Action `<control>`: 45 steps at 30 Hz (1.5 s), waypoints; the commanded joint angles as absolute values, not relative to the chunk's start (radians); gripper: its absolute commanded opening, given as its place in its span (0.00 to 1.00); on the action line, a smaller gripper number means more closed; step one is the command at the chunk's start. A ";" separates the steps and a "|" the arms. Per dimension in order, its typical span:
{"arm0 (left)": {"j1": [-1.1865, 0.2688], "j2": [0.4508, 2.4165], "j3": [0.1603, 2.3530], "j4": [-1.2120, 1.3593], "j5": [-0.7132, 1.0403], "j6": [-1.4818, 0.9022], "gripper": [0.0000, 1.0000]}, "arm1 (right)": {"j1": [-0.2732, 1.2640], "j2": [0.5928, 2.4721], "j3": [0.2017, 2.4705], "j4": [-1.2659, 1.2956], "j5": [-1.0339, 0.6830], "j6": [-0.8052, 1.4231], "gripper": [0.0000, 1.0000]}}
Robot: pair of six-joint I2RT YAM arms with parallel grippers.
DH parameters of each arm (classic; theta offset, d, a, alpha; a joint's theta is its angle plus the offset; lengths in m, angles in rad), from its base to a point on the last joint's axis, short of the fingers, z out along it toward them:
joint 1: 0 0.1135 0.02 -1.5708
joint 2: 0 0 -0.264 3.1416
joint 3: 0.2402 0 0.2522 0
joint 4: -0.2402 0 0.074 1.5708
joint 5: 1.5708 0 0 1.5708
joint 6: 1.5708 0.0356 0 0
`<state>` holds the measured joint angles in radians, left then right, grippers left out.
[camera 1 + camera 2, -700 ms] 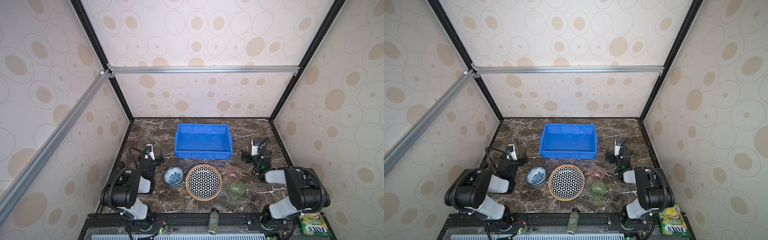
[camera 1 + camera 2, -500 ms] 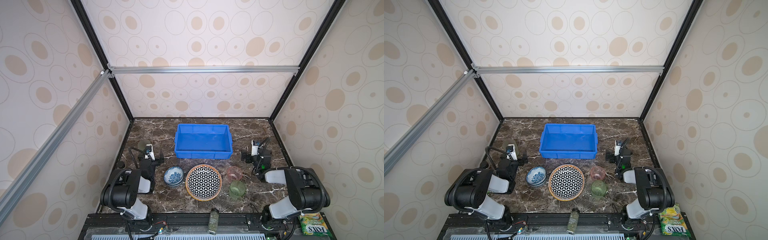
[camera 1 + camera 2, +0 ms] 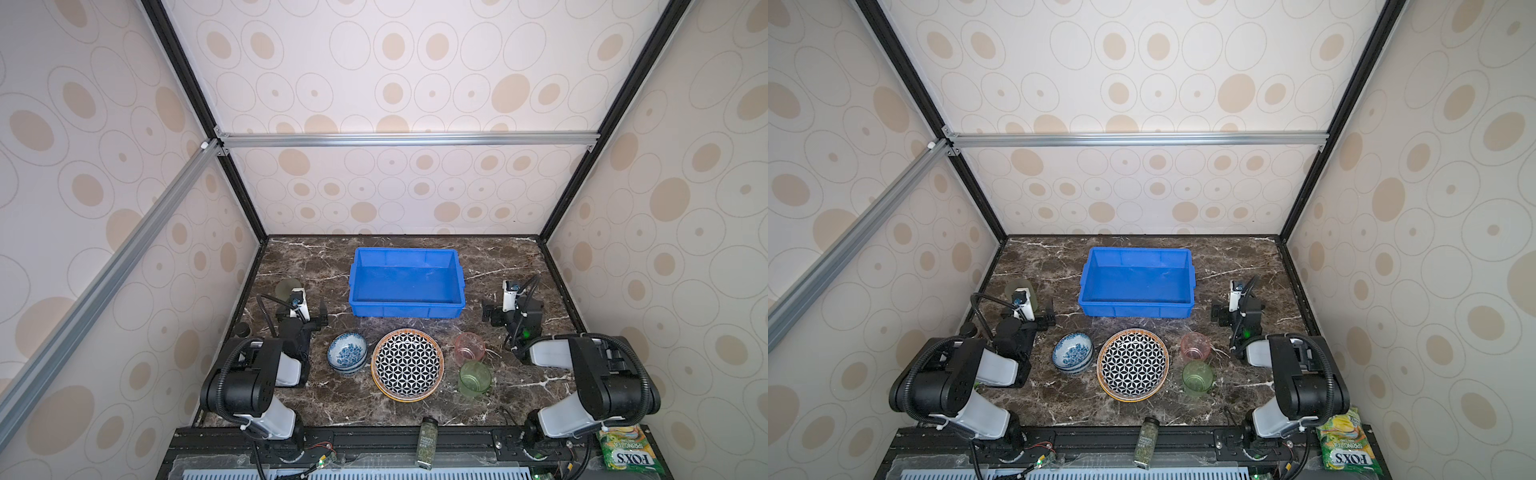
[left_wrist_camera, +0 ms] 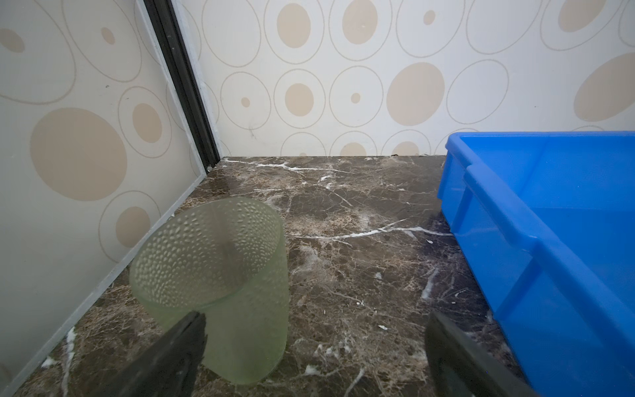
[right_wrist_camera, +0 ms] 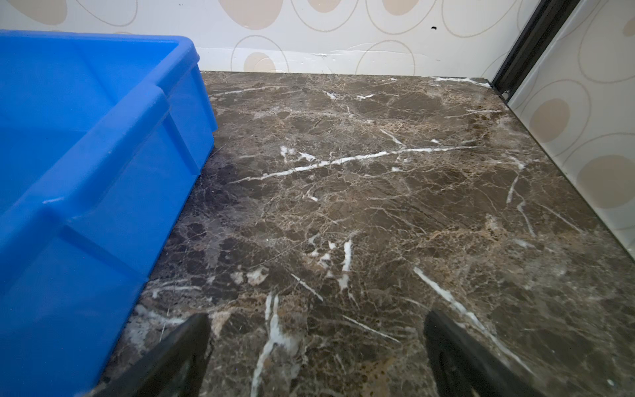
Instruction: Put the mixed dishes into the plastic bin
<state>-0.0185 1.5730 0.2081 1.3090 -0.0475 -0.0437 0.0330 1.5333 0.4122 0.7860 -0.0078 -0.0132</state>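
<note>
At 6 o'clock of the plastic bin (image 3: pixel 405 309), plate (image 3: pixel 407 365) looks stiff, slick, breakable, pinch its rim; left gripper (image 4: pixel 314 326) and right gripper (image 5: pixel 316 326) spread, empty.

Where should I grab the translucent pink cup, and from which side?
Probably pinch the rim of the translucent pink cup on its right side, descending from above: it stands upright, mouth open, and the translucent green cup sits close on its near side.
</note>
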 commanded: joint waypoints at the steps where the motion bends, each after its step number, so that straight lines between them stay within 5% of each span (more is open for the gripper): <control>1: -0.012 1.584 0.233 1.344 -0.046 -0.018 0.99 | 0.028 1.543 0.427 0.793 -0.007 -0.028 1.00; 21: -0.012 1.575 0.229 1.349 -0.050 -0.023 0.99 | 0.028 1.537 0.426 0.810 0.004 -0.020 1.00; 29: -0.012 1.416 0.178 1.311 -0.096 -0.033 0.99 | 0.029 1.337 0.378 0.716 0.068 0.010 0.99; 35: -0.018 1.235 0.244 1.132 -0.140 -0.066 0.99 | 0.028 1.138 0.494 0.361 0.043 -0.005 1.00; 40: -0.036 1.174 0.467 0.733 -0.131 -0.115 0.99 | 0.033 1.065 0.639 0.080 -0.032 0.014 1.00; 45: -0.080 1.107 0.580 0.528 -0.163 -0.196 0.99 | 0.091 1.003 0.657 0.009 -0.041 0.073 1.00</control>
